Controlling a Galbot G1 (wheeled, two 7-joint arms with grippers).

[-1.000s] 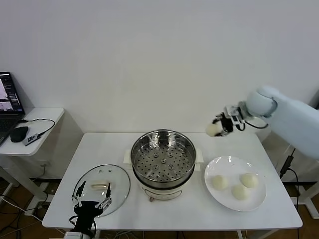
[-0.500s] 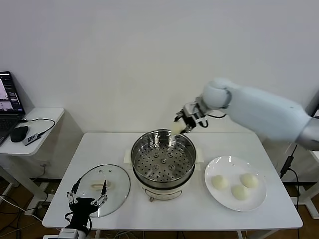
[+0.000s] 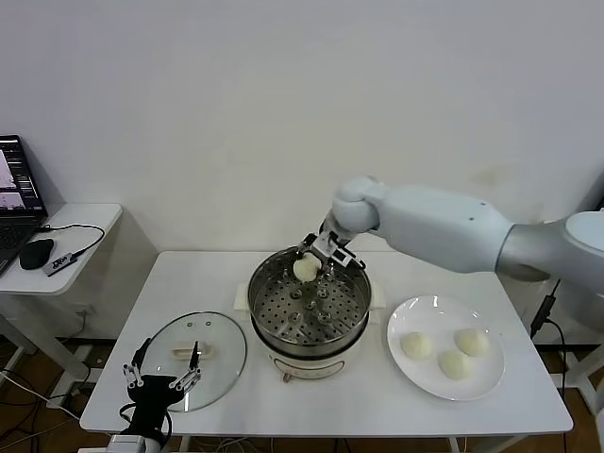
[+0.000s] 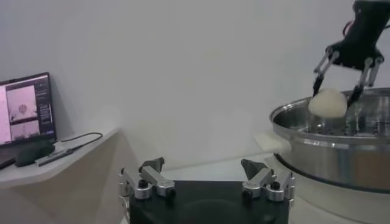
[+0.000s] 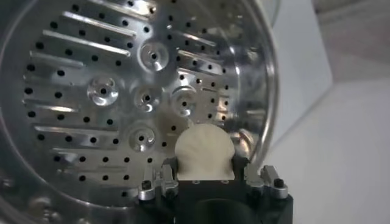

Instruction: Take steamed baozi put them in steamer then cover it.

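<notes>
Head view: the right hand (image 3: 308,263) hangs over the far rim of the steamer (image 3: 351,326) at frame centre, its fingers clamped on one steamed baozi (image 3: 305,269). Three more baozi (image 3: 454,364) lie on a white plate (image 3: 412,370) at lower right of the table (image 3: 377,406). The cover (image 3: 223,354) lies flat on the table at lower left, just beside the steamer base. The left hand (image 3: 159,379) sits at the bottom edge over the near rim of the cover, fingers spread wide, holding nothing. A laptop (image 3: 19,192) and mouse (image 3: 36,253) rest on a side desk at far left.

Left wrist view: the left hand (image 4: 206,178) is empty and wide at bottom centre; the steamer wall (image 4: 341,158) fills the right, with the held baozi (image 4: 328,101) above its rim.

Right wrist view: the baozi (image 5: 203,153) is pinched between the right hand's fingers (image 5: 163,176) at lower centre, above the perforated tray (image 5: 73,103).
</notes>
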